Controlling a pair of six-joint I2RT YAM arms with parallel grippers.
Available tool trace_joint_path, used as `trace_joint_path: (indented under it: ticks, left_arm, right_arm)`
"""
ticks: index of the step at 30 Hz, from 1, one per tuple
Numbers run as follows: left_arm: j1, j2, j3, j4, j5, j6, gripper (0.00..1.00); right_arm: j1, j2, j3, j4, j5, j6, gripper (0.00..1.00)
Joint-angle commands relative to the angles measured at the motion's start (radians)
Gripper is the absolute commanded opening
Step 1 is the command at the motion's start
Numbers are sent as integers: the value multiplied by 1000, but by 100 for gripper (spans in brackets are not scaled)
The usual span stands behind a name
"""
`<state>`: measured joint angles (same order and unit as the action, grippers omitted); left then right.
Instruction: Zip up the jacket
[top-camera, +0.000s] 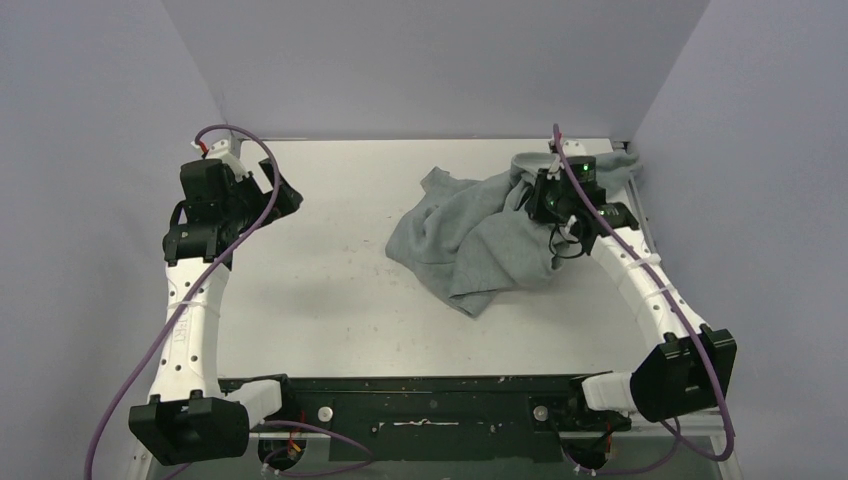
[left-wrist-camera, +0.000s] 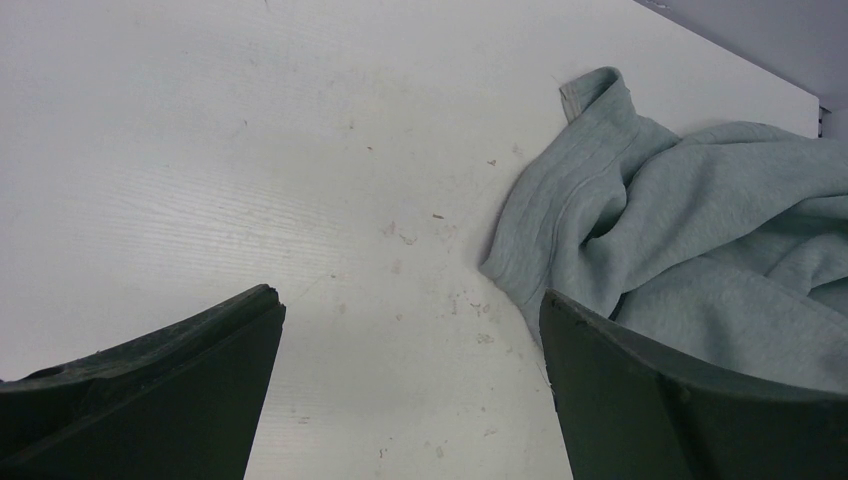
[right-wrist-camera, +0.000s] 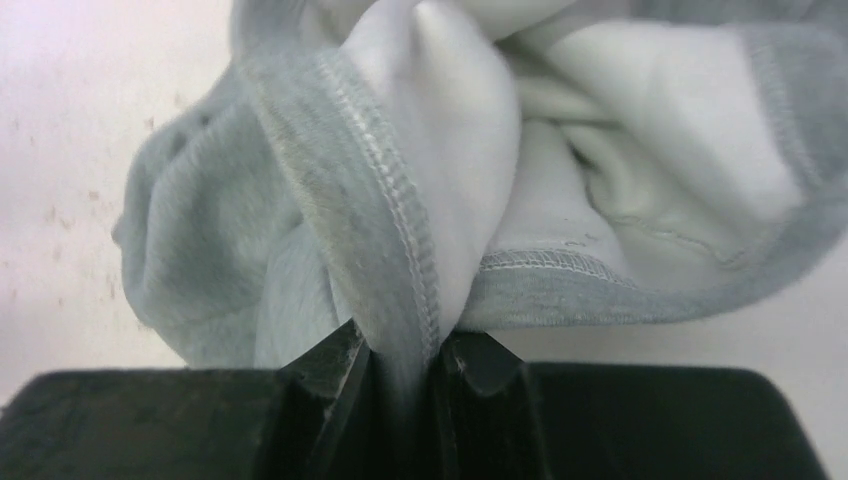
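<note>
The light grey jacket (top-camera: 480, 232) lies bunched in a heap at the back right of the table. My right gripper (top-camera: 533, 198) is shut on a stitched edge of the jacket (right-wrist-camera: 400, 230) and holds that fold between its fingers, with the pale inner lining showing. My left gripper (top-camera: 285, 192) is open and empty at the back left, well apart from the jacket. In the left wrist view the jacket (left-wrist-camera: 700, 240) sits beyond the right finger (left-wrist-camera: 680, 400), and bare table lies between the fingers. The zipper is not visible.
The white table (top-camera: 330, 290) is enclosed by grey walls on three sides. A black rail (top-camera: 430, 405) with the arm bases runs along the near edge. Purple cables (top-camera: 170, 330) run along both arms.
</note>
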<state>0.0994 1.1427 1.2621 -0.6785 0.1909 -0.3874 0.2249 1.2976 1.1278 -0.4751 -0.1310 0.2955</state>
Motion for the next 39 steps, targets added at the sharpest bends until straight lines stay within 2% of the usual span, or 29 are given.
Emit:
trace_joint_path:
  ticks: [1,4,10,14,16,19,22,24,26,28,29,32,35,37,39]
  left_arm:
    - [0,-19,10,74,38,-14,97]
    - [6,-25,19,54,13,6,97]
    - [6,-39,24,37,-41,8,97]
    - [6,-41,14,51,-32,-8,97]
    - [8,-44,7,51,-36,-14,97]
    - [9,-56,-2,45,-59,-15,97]
    - [11,-72,-9,30,-99,-6,97]
    - [11,-83,-11,19,-129,1,97]
    - [11,-92,-21,17,-149,0,97]
    - [11,-94,-27,17,-148,-4,97]
    - [11,-93,-31,19,-142,-6,97]
    - [11,-92,-38,20,-132,-10,97]
    - [12,-102,-55,29,-130,-12,97]
    - [13,-104,-72,36,-120,-19,97]
    - [14,-100,-87,43,-97,-26,97]
  right_arm:
    - [-55,51,337,17,152,-67,0]
    - [-67,73,515,-19,229,-85,0]
    - [-68,56,743,16,278,-191,0]
    - [-45,120,887,-37,150,-208,0]
    - [40,158,917,-86,103,-231,0]
    - [278,196,835,-128,180,-287,0]
    - [486,211,647,-115,224,-276,4]
    - [586,207,520,-63,273,-217,6]
    - [636,195,420,-5,256,-150,9]
    - [648,183,374,48,213,-103,16]
    - [648,176,364,59,194,-92,26]
    - [645,153,351,55,214,-74,43]
    - [632,119,339,31,254,-63,65]
    - [613,90,324,17,250,-52,74]
    - [580,54,294,17,231,-34,78]
